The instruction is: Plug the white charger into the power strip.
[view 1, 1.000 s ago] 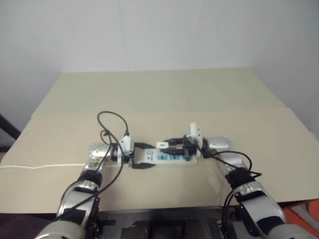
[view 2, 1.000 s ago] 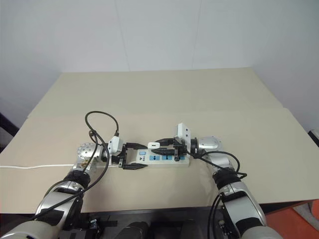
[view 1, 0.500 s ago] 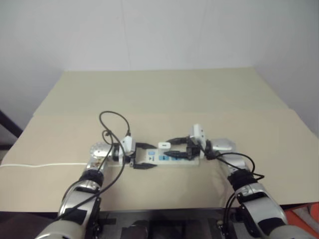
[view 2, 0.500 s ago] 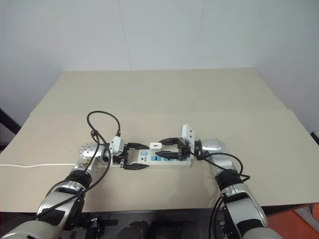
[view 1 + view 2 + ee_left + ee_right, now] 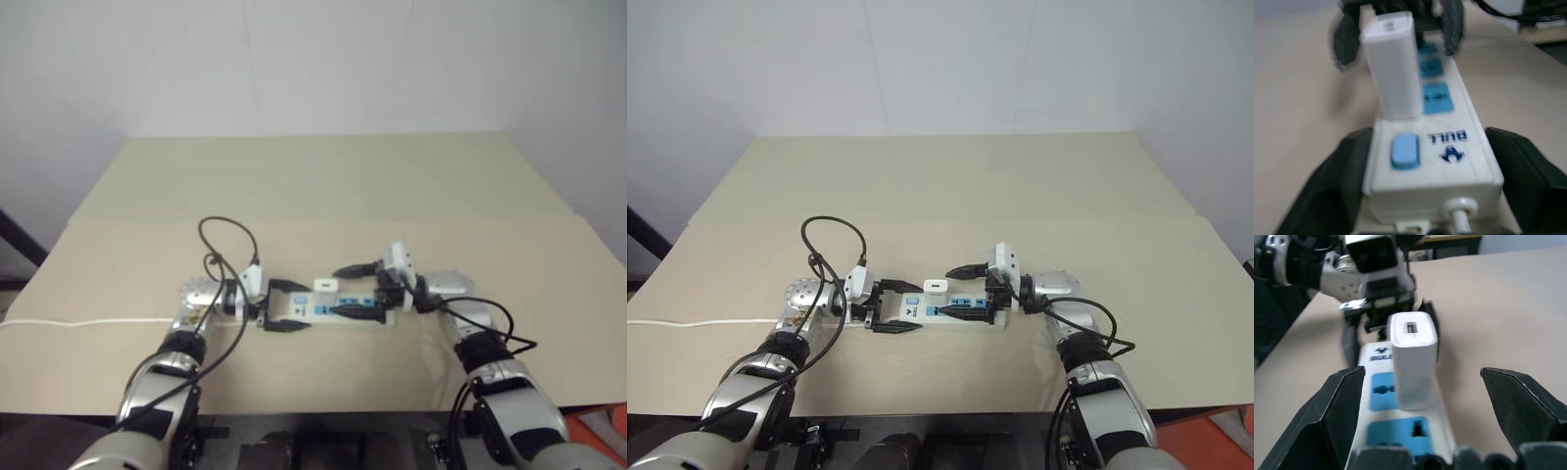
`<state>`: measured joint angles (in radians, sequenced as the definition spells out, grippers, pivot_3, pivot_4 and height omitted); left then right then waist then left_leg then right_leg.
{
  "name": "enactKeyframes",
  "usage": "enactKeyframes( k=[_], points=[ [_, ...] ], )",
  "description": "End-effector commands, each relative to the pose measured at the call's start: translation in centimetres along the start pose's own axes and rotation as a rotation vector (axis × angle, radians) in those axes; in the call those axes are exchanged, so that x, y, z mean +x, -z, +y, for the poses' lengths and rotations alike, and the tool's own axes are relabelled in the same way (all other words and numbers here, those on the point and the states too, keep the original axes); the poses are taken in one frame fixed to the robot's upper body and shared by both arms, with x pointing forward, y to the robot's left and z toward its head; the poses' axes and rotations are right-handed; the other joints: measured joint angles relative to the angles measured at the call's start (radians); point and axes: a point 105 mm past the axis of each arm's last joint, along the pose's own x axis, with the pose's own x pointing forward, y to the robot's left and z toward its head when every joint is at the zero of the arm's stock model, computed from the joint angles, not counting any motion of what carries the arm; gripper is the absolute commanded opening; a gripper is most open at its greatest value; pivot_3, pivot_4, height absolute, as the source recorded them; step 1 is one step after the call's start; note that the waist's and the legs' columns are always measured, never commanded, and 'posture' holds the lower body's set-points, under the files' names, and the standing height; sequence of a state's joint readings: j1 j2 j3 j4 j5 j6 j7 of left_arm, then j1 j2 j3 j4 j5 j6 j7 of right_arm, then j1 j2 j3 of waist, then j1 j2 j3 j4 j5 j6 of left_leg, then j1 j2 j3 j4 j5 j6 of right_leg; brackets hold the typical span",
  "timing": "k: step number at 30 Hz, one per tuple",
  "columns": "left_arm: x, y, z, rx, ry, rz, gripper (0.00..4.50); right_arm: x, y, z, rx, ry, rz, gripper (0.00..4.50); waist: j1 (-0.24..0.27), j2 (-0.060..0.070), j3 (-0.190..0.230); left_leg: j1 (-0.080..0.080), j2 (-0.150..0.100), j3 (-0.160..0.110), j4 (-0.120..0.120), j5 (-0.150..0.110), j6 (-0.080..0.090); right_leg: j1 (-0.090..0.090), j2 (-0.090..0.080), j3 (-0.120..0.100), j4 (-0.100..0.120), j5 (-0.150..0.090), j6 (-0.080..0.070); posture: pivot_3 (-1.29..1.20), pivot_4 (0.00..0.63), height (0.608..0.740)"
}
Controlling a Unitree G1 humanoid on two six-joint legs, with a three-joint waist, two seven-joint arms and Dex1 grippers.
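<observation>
Here the white charger (image 5: 1413,360) hides its prongs in the power strip (image 5: 1400,421).

Both arms are silver-grey metal with black joint bands and loose black cables looping from forearm to wrist. Each ends in a white boxy wrist module carrying 2 black, wedge-shaped fingers: the left gripper (image 5: 892,307) and the right gripper (image 5: 963,289). The left wrist shows a round, perforated silver disc.
</observation>
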<state>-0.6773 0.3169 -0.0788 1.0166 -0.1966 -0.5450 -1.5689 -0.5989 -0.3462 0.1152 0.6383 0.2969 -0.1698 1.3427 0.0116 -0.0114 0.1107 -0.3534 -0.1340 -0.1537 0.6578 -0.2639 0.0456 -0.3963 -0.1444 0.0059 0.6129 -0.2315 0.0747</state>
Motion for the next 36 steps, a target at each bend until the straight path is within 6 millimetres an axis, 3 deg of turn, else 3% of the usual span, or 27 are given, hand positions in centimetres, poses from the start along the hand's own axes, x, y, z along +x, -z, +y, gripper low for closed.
enactKeyframes(
  k=[1, 6, 13, 17, 20, 23, 29, 36],
  points=[
    [0.2, -0.7, 0.2, 0.007, 0.011, -0.033, 4.46, -1.0, 0.7, -0.1, 0.018, 0.032, 0.006, 4.5, 0.0, 0.001, 0.002, -0.001, 0.0, 0.0, 0.0, 0.0, 0.0, -0.001, 0.0, 0.0, 0.0, 0.0, 0.0, 0.0, 0.15, 0.74],
    [-0.1, -1.4, 0.4, 0.041, 0.0, -0.072, 4.46, -1.8, -0.1, -0.3, -0.018, 0.044, -0.016, 4.5, 0.0, 0.002, 0.005, -0.004, 0.0, 0.0, 0.0, 0.0, 0.0, -0.005, 0.0, 0.001, 0.001, 0.0, -0.001, 0.0, 0.15, 0.74],
    [-3.2, -5.4, 1.5, 0.109, -0.072, -0.174, 4.46, -4.9, -2.7, -0.1, -0.092, 0.062, -0.043, 4.5, -0.009, 0.003, 0.013, -0.018, 0.0, 0.0, 0.001, 0.005, -0.008, -0.015, 0.0, 0.001, 0.003, 0.002, -0.002, 0.0, 0.15, 0.74],
    [-6.9, -6.4, 1.3, 0.169, -0.067, -0.032, 4.46, -8.4, -3.9, -0.1, -0.172, 0.086, 0.082, 4.5, -0.028, 0.005, 0.017, -0.026, 0.0, 0.003, 0.001, 0.006, -0.011, -0.027, -0.001, 0.005, 0.012, 0.002, -0.003, 0.0, 0.15, 0.74],
    [-9.4, -6.2, 0.9, 0.176, -0.055, 0.103, 4.46, -10.9, -3.9, -0.3, -0.225, 0.113, 0.252, 4.5, -0.03, 0.005, 0.022, -0.026, 0.0, 0.004, 0.002, 0.006, -0.011, -0.028, -0.001, 0.005, 0.011, 0.001, -0.003, 0.0, 0.15, 0.74],
    [-11.3, -6.4, 0.4, 0.173, -0.05, 0.183, 4.46, -13.0, -5.1, 0.2, -0.238, 0.109, 0.306, 4.5, -0.026, 0.005, 0.027, -0.025, 0.0, 0.005, 0.001, 0.004, -0.006, -0.028, -0.001, 0.005, 0.011, 0.001, -0.003, 0.0, 0.15, 0.74],
    [-13.2, -6.4, -0.2, 0.15, -0.058, 0.249, 4.46, -15.2, -6.8, 1.0, -0.261, 0.104, 0.369, 4.5, -0.024, 0.005, 0.033, -0.024, 0.0, 0.006, 0.002, 0.004, -0.006, -0.027, 0.0, 0.005, 0.012, 0.001, -0.003, 0.0, 0.15, 0.74],
    [-12.8, -6.1, -0.4, 0.144, -0.056, 0.223, 4.46, -15.3, -6.8, 1.1, -0.25, 0.129, 0.385, 4.5, -0.024, 0.005, 0.035, -0.022, 0.001, 0.008, 0.002, 0.004, -0.006, -0.026, 0.0, 0.005, 0.013, 0.001, -0.003, 0.0, 0.15, 0.74]
  ],
)
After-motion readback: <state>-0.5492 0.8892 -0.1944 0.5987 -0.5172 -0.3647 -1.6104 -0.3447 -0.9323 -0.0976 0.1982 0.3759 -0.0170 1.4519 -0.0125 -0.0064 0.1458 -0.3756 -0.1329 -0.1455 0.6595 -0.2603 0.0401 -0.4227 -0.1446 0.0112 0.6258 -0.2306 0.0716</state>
